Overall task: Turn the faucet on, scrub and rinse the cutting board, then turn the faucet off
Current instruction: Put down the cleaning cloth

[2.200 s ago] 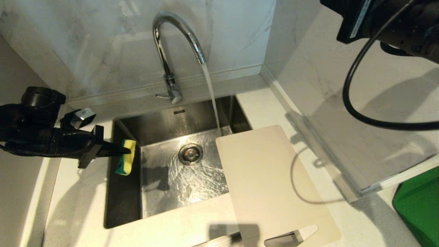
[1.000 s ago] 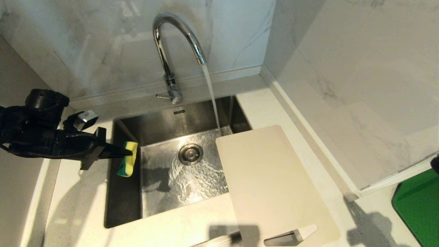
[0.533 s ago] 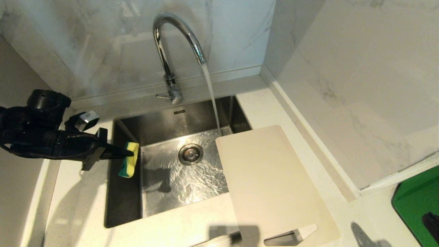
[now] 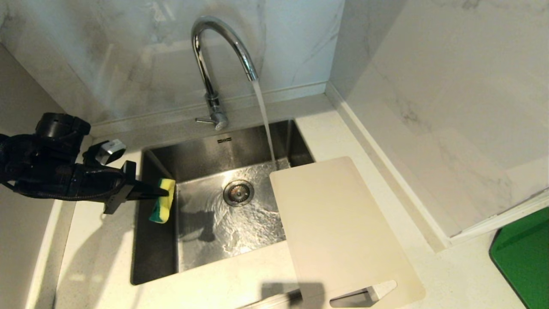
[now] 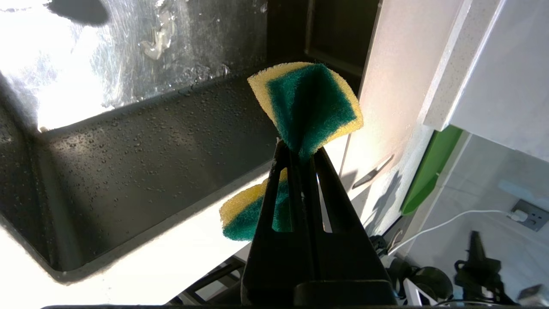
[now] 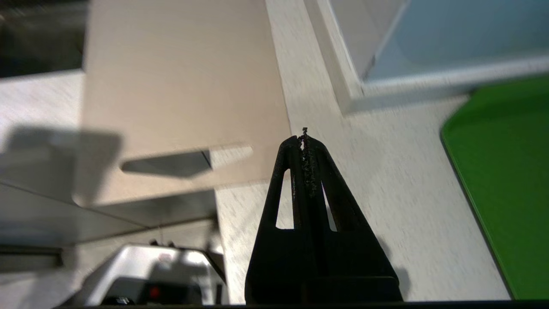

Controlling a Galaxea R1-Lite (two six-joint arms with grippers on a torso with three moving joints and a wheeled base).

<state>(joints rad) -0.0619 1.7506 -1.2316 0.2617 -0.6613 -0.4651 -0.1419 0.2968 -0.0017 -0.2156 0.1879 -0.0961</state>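
Countertop [image 4: 240, 287] of pale speckled stone wraps a rectangular stainless-steel sink [image 4: 154, 253], whose floor is awash. Next in size, the large thin cream plastic cutting board [image 4: 339, 227] lies flat across the sink's right rim, its far corner reaching out over the basin and its slot handle at the near edge; a bright green flat board [image 4: 523, 257] sits well apart at the right. Behind the sink, the tall chrome gooseneck faucet [image 4: 214, 51] runs a steady stream that lands just beside the cutting board's far edge, not on it. The left gripper [image 4: 161, 193] hovers at the sink's left wall, clamped on a yellow-and-green scrubbing sponge [image 5: 306, 107] folded between its fingers. The right gripper [image 6: 304, 135] is pinched together on nothing, above the counter near the slot handle. Scrubbing seems next: carrying the sponge across with its green abrasive face down, and pressing evenly, should keep the overhanging board from tipping into the basin.
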